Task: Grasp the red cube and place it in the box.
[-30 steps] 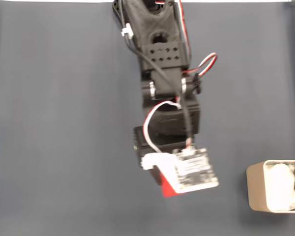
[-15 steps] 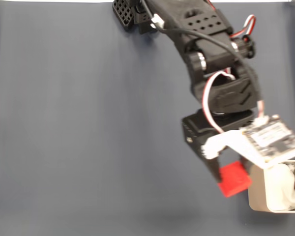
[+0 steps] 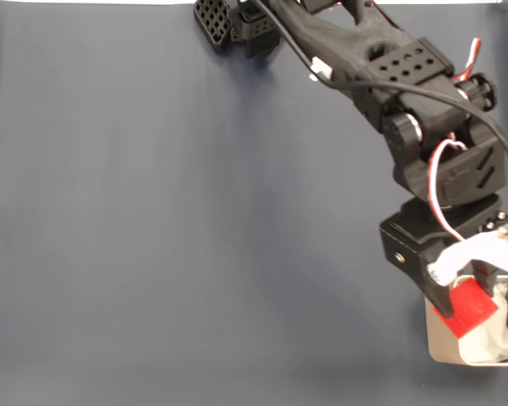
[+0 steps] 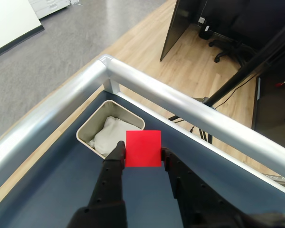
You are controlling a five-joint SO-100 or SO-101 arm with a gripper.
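the red cube [image 4: 143, 148] is up off the counter, pinched between the two black fingers of the claw [image 4: 143, 156], which is closed down to the cube's width and pressing on its left and right faces. in the fixed view the red cube [image 3: 469, 308] hangs over the near-left corner of the box [image 3: 437, 331], half above the beige rim and half above the white wrinkly paper [image 3: 489, 338] inside. in the wrist view the box [image 4: 88, 130] sits just beyond the cube, close against the silver rail [image 4: 190, 107] at the edge of the dark blue counter [image 3: 169, 237].

from where i stand, the carry looks nearly done and the release is what matters. i'd want the cube brought a little further in, toward the middle of the paper, since let go here it might clip the rim and tumble outside. lowering it before opening would help too; the paper looks soft and lumpy, so a drop from height could bounce or roll. open the fingers smoothly and lift straight up so they don't catch the thin wall.
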